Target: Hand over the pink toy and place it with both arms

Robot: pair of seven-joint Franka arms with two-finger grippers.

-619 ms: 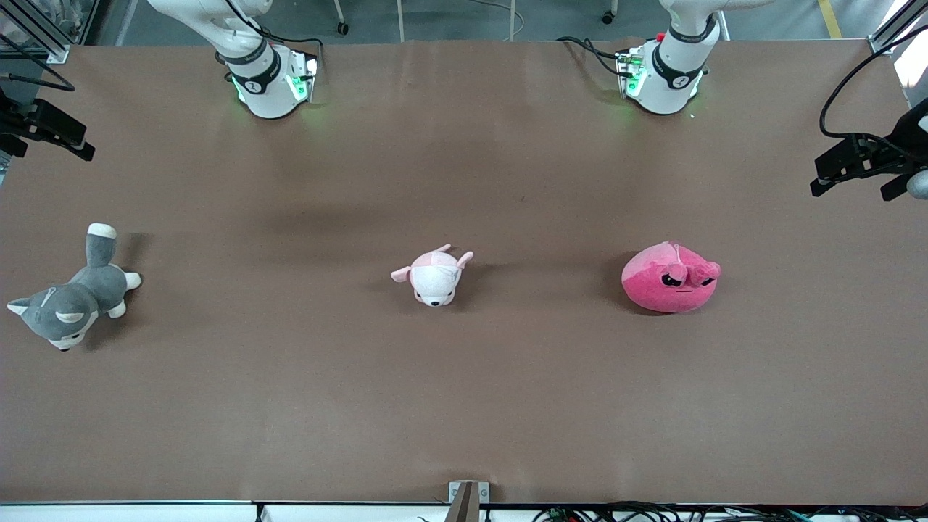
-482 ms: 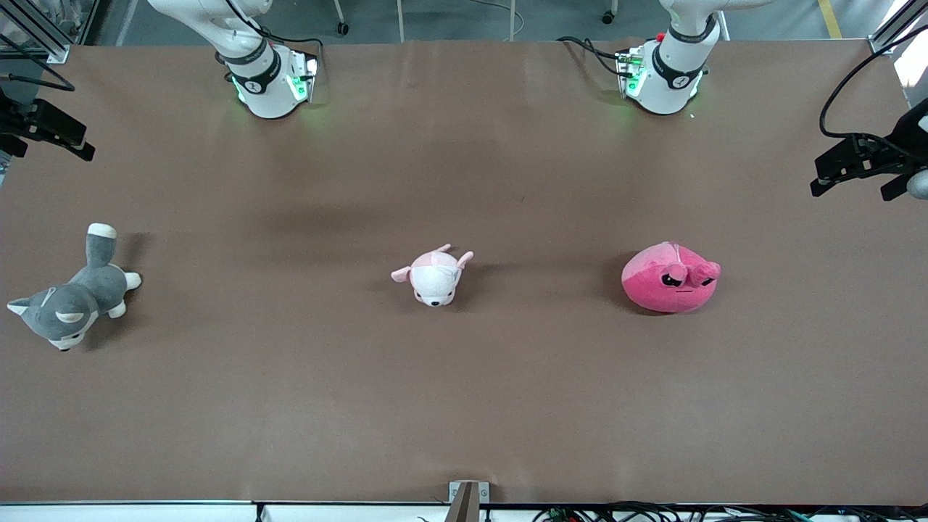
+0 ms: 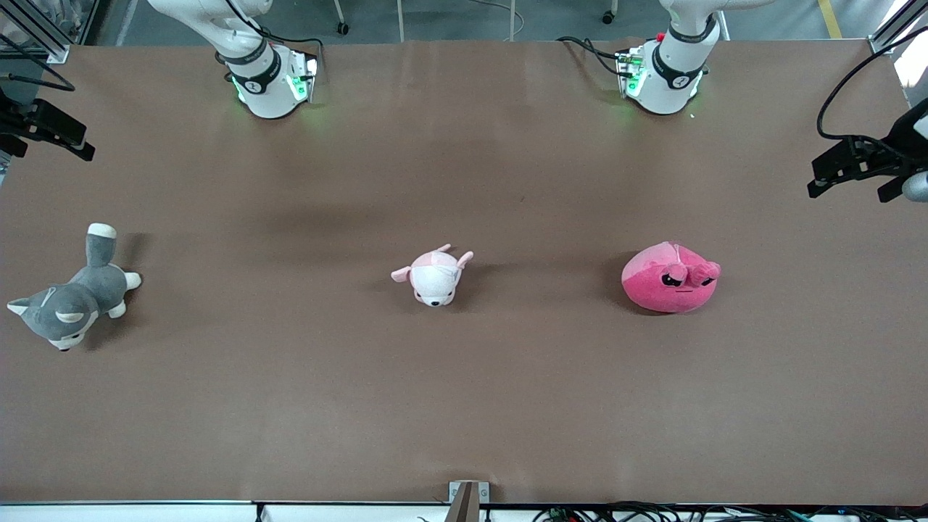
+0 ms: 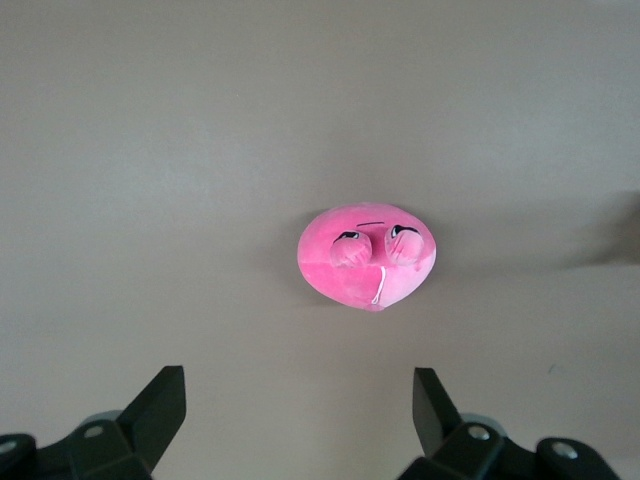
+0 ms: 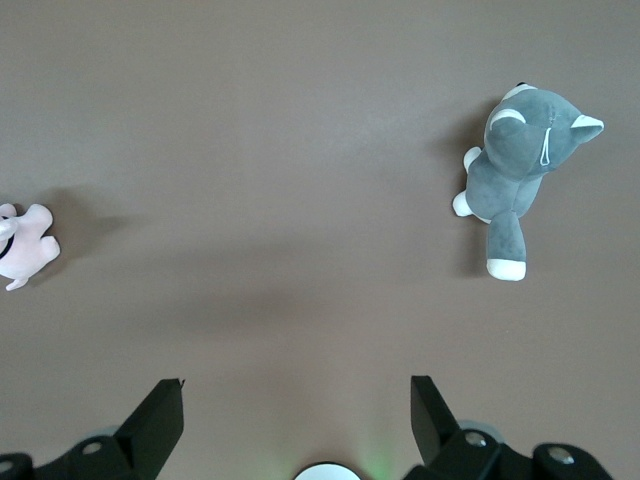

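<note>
No brand name or label can be read on any of the toys or on either arm base. Across the brown table lie three plush toys in a rough row: the grey-and-white husky plush toward the right arm's end, the small pale pink-and-white puppy plush near the middle, and the pink toy toward the left arm's end, all well apart from one another. The pink toy sits flat on the table with its droopy eyes and snout nub turned toward the front camera. The front view shows the two white bases and lower links; both grippers are partly in its frame, at the side edges. The right wrist view supplies the right gripper, its two black fingers spread wide and empty, held high over bare table between the husky plush and the puppy plush. The left wrist view shows the left gripper, also spread wide and holding nothing, raised high above the pink toy, which lies free on the table.
</note>
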